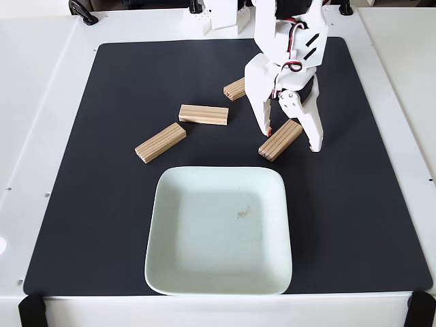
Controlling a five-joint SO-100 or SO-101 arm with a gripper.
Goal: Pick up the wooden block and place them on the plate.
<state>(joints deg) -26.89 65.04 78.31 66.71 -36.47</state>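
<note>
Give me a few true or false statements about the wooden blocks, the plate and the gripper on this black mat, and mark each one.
1. The pale mint squarish plate holds no light-tan wooden block. True.
2. The white two-finger gripper straddles the block nearest the plate's right corner, fingers open. True.
3. Two blocks are stacked on each other. False: all four lie flat on the black mat, including the left block and the middle block.
4. The plate sits at the mat's far edge. False: it sits at the near edge.
5. A fourth block lies partly behind the arm. True.
</note>
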